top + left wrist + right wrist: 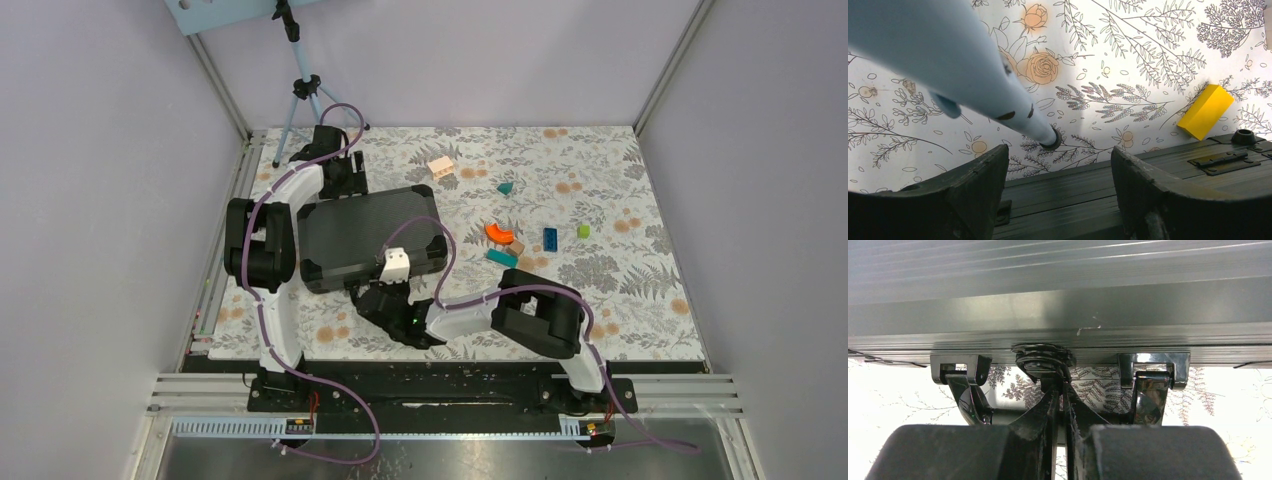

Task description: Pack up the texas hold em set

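On the floral tabletop (640,300), a black, ribbed, round-cornered briefcase (365,232)

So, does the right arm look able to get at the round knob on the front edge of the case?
Probably yes. The right gripper sits right at the round knob, between the two handle brackets of the case; nothing stands in the way.

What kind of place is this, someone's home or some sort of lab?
Most likely a robot lab test cell: a left arm and a right arm bolted to a rail at the table's near edge, plain walls close around it, and a tripod in the back corner.
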{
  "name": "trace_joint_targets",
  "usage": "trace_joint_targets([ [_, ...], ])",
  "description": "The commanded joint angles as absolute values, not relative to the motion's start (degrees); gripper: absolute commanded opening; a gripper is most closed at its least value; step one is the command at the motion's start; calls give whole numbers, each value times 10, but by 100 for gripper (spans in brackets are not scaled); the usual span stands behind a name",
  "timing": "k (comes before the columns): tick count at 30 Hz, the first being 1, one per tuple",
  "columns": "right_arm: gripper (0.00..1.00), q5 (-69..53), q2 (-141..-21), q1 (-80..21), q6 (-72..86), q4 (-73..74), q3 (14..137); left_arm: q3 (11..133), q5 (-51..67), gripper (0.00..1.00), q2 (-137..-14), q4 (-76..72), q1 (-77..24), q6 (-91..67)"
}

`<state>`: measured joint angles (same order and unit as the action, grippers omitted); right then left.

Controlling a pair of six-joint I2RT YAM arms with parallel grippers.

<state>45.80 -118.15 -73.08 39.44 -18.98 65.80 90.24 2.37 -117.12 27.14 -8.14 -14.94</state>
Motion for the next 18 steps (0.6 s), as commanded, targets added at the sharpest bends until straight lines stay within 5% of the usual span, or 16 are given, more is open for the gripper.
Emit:
trace_joint_targets([
  [1, 13, 514, -1255, -703, 458, -126, 662, 901, 43, 74, -1193, 342, -96, -129],
  [18, 9, 469, -1335, -701, 519, -84, 706, 900, 44, 74, -1194, 342, -96, -129],
])
